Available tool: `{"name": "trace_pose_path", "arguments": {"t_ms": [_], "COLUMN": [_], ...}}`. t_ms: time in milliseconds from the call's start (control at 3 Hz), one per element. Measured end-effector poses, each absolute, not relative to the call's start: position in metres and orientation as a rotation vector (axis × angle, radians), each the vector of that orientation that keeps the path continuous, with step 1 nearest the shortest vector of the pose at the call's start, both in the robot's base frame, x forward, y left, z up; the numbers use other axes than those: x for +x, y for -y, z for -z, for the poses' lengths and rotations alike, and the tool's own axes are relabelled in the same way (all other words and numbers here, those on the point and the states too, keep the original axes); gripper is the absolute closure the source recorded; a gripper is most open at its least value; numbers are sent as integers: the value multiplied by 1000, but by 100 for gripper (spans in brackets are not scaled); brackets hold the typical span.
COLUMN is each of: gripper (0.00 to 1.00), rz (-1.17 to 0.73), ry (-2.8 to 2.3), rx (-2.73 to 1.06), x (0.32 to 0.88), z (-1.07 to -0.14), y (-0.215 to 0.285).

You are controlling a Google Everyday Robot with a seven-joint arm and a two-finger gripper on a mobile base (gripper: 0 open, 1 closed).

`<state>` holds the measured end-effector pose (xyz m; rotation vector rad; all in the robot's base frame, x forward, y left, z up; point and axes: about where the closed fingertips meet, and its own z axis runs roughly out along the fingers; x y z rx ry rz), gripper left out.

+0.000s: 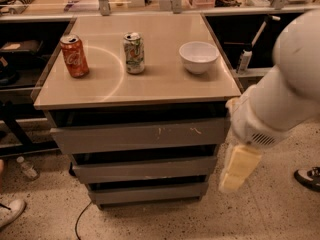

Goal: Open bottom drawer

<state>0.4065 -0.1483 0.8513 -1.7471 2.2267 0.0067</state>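
The bottom drawer is the lowest and narrowest of three grey handleless fronts under the tan cabinet top; its plain front sits in line under the others. My white arm comes in from the right. Its gripper, pale yellow, hangs down just right of the cabinet, level with the middle drawer and the bottom drawer, close beside their right ends without touching them. The top drawer is the widest and has pale scratch marks.
On the cabinet top stand a red can, a green-white can and a white bowl. A shoe is on the speckled floor at right, another shoe and a bottle at left, a cable in front.
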Motion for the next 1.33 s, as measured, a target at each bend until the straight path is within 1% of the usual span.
{"name": "trace_pose_path", "arguments": {"t_ms": [333,667,1000,1333], "gripper": [0,0,0,0], "rz": [-96,-112,-110,-205], "ry": [-2302,-2334,-2332,-2345], "rx": [-1801,-1807,-1805,-1778], "x": [397,386,386,387], "z": [-756,-739,-740,-704], "y": [123,128,128,114]}}
